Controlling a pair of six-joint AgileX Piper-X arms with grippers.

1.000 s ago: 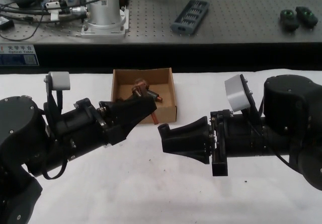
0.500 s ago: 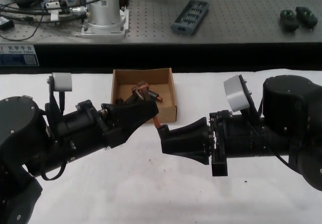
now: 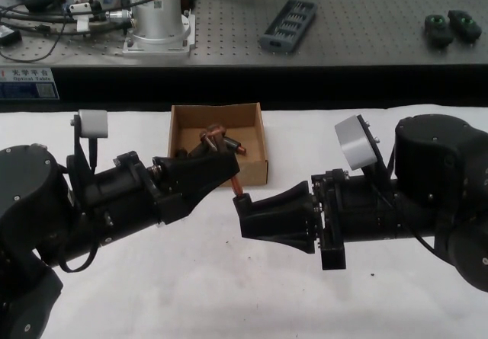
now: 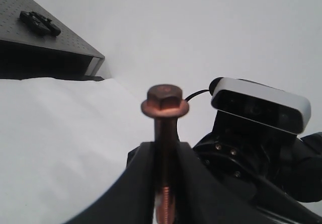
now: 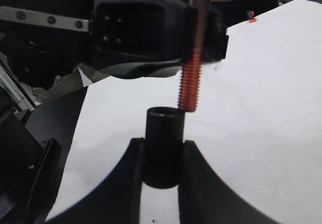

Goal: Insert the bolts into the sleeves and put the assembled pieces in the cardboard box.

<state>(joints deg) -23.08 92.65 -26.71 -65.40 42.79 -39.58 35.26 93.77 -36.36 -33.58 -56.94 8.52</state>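
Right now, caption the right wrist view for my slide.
Left claw holds copper bolt at rim of black sleeve in right claw.

The right hand [image 3: 244, 208] brought its sleeve [image 5: 163, 148] beneath the bolt [image 4: 164, 105].

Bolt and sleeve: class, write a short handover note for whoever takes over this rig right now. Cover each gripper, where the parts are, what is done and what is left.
Left gripper: fingers shut on the copper bolt.
Right gripper: fingers shut on the black sleeve, its mouth facing the bolt.
Position: both are held above the bench in front of the cardboard box. The bolt's threaded tip is at the sleeve's rim, slightly off centre and not yet inside.
Done: several copper pieces lie in the box, probably earlier assemblies.
Left: centre the tip, insert the bolt, then put this piece in the box.
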